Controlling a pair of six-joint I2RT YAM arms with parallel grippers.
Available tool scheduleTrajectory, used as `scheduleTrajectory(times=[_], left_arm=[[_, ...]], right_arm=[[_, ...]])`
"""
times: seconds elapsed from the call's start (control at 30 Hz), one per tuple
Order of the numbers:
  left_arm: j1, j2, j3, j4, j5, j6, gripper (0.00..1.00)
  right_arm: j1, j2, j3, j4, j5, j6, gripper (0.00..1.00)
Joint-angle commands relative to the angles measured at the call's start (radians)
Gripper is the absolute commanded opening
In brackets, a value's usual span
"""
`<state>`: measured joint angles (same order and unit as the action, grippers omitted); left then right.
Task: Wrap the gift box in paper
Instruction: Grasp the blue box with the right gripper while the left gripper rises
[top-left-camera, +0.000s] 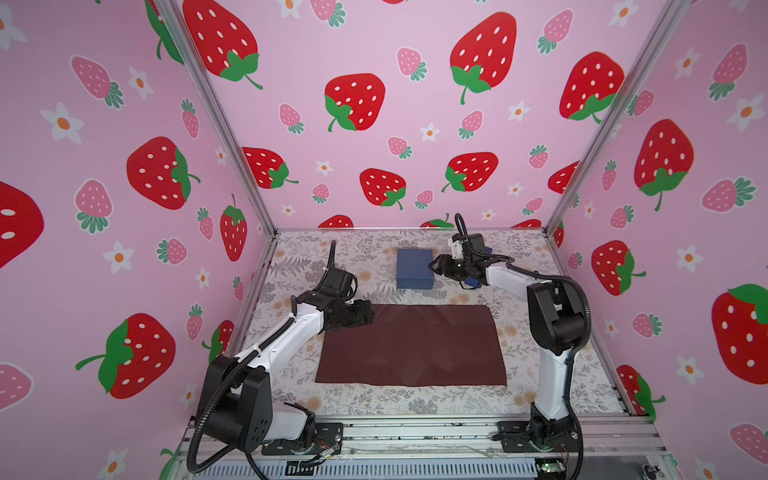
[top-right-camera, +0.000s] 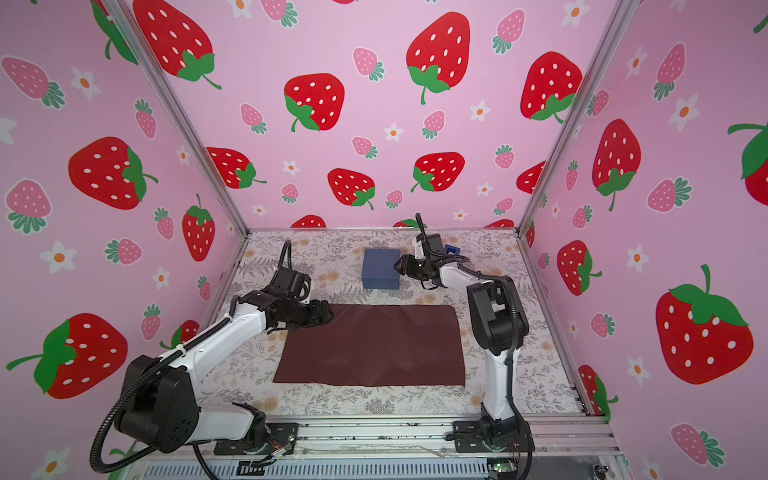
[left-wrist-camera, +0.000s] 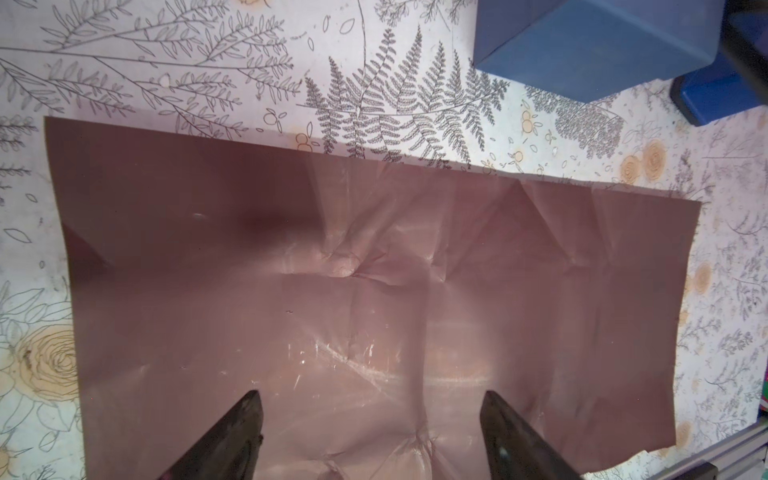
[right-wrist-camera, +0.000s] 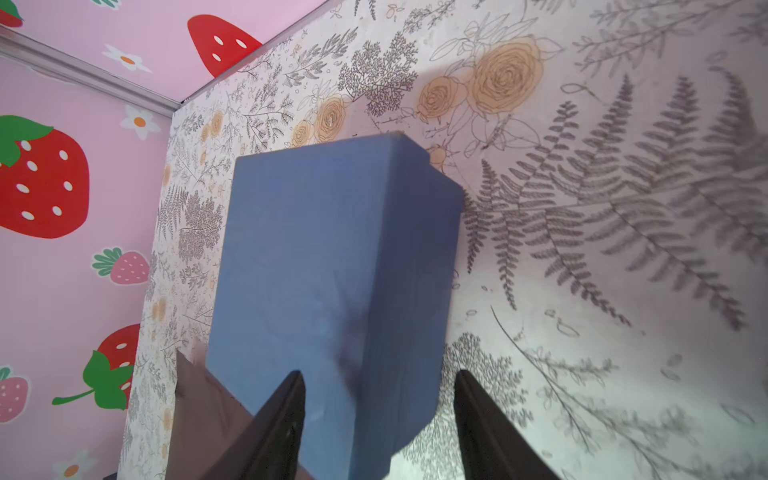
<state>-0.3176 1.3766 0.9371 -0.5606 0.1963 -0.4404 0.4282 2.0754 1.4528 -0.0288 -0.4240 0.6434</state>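
Gift box (top-left-camera: 414, 268) (top-right-camera: 381, 268) sits upright at far centre of the table (top-left-camera: 291, 266), lid on, inside hidden. It's just past the far edge of the paper (top-left-camera: 411, 345) (top-right-camera: 370, 345), not touching it.

My right gripper (top-left-camera: 434, 266) (right-wrist-camera: 378, 374) is at the box's right side. Jaws are parted and straddle the box's nearest vertical edge. One finger lies across a box face in the right wrist view and the other stands clear over the table with a gap showing, so no clamp.

Paper lies flat mid-table, creased, nothing on it.

My left gripper (top-left-camera: 365, 316) (left-wrist-camera: 370, 395) is over the paper's far-left corner, jaws wide apart, holding nothing.

Blue tape dispenser (top-right-camera: 451, 250) is right of the box, partly behind my right wrist.
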Motion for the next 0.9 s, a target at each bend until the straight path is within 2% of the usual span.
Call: scheduleTrajectory(times=[0.0, 0.17, 0.4, 0.57, 0.87], left_arm=[[0.004, -0.025, -0.006, -0.02, 0.015, -0.003, 0.84], [0.005, -0.043, -0.006, -0.024, 0.016, 0.009, 0.84], [0.005, -0.036, 0.008, -0.045, 0.006, 0.023, 0.83], [0.005, -0.01, 0.044, -0.063, -0.008, 0.043, 0.83], [0.005, 0.086, 0.15, -0.057, 0.03, 0.061, 0.83]], right_arm=[[0.003, 0.041, 0.046, 0.026, -0.06, 0.016, 0.55], [0.002, 0.066, 0.018, 0.093, -0.118, 0.061, 0.52], [0.002, 0.07, -0.055, 0.167, -0.175, 0.14, 0.39], [0.004, 0.028, -0.132, 0.214, -0.184, 0.176, 0.37], [0.006, -0.033, -0.266, 0.288, -0.208, 0.232, 0.35]])
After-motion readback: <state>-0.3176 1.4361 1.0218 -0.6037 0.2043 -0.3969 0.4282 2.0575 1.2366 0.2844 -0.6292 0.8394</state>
